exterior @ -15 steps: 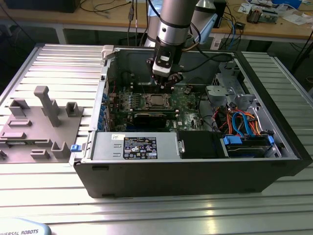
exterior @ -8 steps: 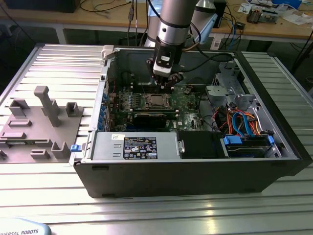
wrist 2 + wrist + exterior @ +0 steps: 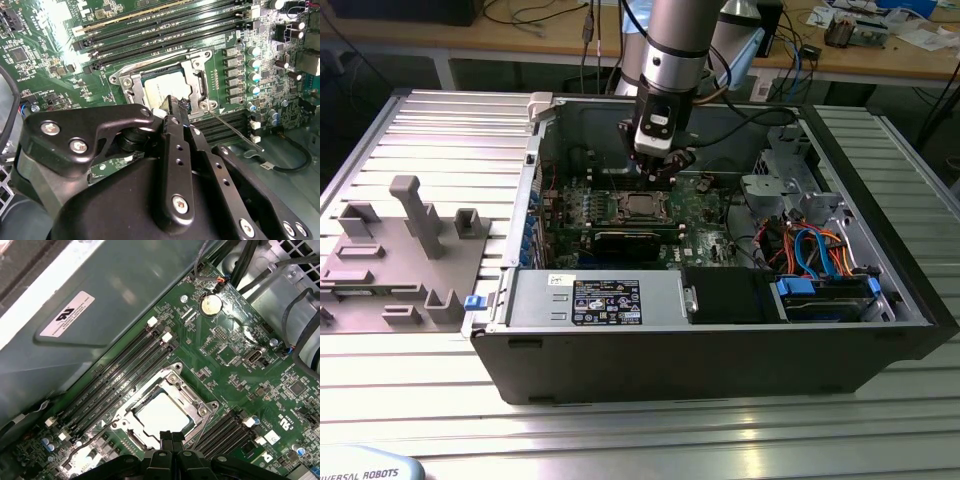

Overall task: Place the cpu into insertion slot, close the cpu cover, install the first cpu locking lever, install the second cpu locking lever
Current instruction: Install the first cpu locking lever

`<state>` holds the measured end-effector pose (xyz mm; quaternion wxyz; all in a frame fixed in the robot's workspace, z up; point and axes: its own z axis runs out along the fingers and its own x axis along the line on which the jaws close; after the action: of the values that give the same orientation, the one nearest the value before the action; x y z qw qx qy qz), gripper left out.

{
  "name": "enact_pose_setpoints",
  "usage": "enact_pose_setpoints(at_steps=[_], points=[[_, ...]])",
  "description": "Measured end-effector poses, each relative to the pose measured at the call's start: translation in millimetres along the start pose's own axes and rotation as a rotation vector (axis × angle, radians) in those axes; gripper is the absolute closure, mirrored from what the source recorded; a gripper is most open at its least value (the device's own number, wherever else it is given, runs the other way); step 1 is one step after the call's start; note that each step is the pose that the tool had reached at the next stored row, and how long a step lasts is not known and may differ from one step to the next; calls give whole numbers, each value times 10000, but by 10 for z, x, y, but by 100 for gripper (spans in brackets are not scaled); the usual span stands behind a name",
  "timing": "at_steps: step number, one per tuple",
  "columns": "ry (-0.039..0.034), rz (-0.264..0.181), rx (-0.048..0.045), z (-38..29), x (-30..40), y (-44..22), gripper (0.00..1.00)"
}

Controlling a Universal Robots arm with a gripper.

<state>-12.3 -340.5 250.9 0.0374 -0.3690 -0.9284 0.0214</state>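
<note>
Pincer [image 3: 167, 435] closed together, nothing seen gripped, its tips hiding the cpu [image 3: 161, 415] edge.

Cpu [image 3: 162, 415] on motherboard [image 3: 240, 365], under cpu cover [image 3: 196, 399]; hand [image 3: 172, 436] over cover edge.

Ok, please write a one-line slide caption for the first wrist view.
Shut gripper close above the cpu, which lies framed by the lowered cpu cover.
</note>
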Motion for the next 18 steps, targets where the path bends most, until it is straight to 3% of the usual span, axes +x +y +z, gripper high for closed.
enact_pose_setpoints(at_steps=[18], points=[[-15, -227, 12, 0, 0, 0, 89]])
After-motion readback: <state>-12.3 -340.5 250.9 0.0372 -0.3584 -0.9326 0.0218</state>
